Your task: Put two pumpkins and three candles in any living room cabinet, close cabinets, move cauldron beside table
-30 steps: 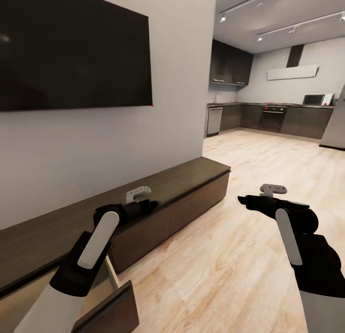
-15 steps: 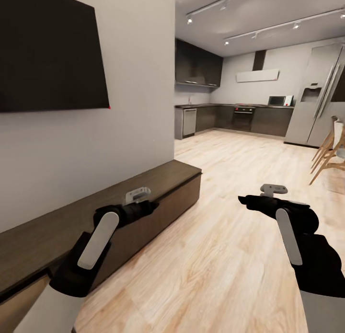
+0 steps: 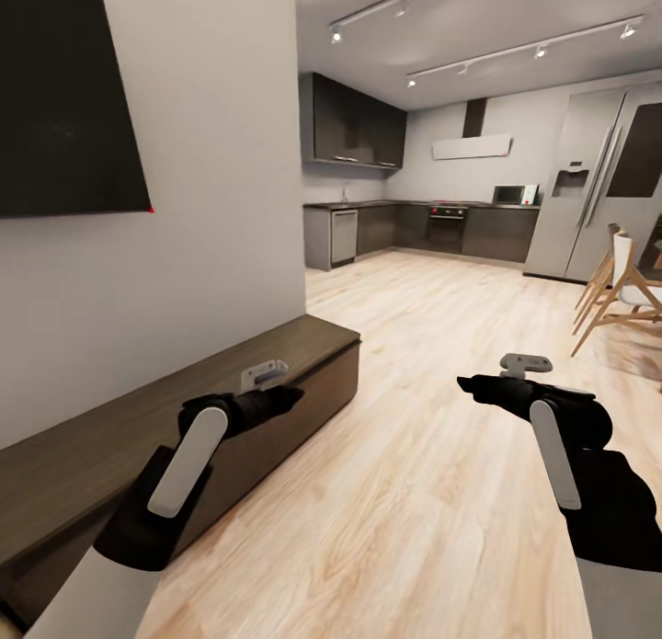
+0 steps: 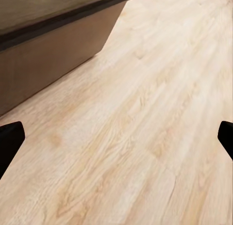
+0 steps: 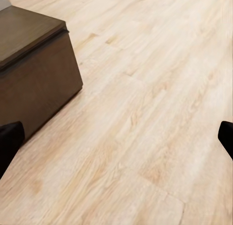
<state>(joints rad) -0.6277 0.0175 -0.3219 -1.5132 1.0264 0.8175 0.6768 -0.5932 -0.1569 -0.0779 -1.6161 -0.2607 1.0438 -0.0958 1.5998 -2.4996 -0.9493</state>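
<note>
The long, low dark-brown cabinet [image 3: 110, 437] runs along the left wall under a black TV [image 3: 55, 115]; its end also appears in the left wrist view [image 4: 48, 55] and the right wrist view [image 5: 34, 69]. My left gripper [image 3: 280, 398] hovers just off the cabinet's front near its end, open and empty [image 4: 116, 142]. Over bare wood floor to the right, my right gripper [image 3: 471, 386] is open and empty too [image 5: 116, 142]. The pumpkins, candles and cauldron are out of view.
Light wood floor [image 3: 414, 492] stretches ahead into a dark kitchen [image 3: 414, 225]. A steel fridge [image 3: 588, 198] stands at the far right, with wooden chairs [image 3: 621, 294] in front of it.
The whole view has swung to the right: the open drawer at the lower left has left the picture and the fridge and chairs have come in. Both arms hold the same pose.
</note>
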